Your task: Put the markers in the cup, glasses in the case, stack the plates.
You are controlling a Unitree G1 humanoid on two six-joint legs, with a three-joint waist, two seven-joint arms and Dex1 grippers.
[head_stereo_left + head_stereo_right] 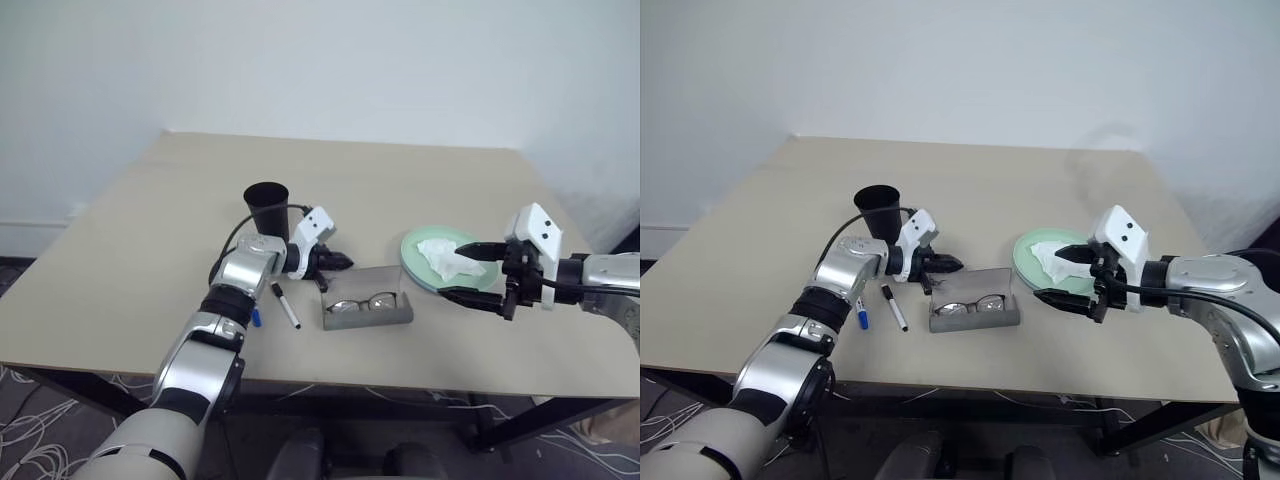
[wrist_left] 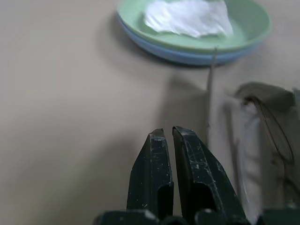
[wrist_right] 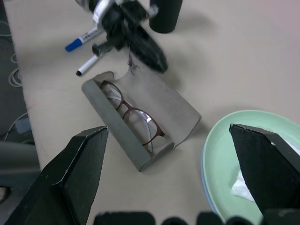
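Right wrist view: the glasses (image 3: 133, 115) lie inside the open grey case (image 3: 178, 110), near the middle of the table (image 1: 130, 250). Beside it lie two markers (image 1: 286, 306), the tapered black cup (image 1: 267, 207), and stacked plates (image 1: 420, 270) under crumpled tissue (image 1: 445, 258). Left gripper (image 1: 343, 262), jaws closed and empty, hovers at the lid; right gripper (image 1: 470, 272) gapes wide, empty.

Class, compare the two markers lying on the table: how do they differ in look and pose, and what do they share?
The blue marker has a blue cap; the black marker has a black one. The blue marker lies partly hidden under the left arm in the head views, while the black marker lies in full view, nearer the case. Both are slim and white, lying flat on the table outside the cup.
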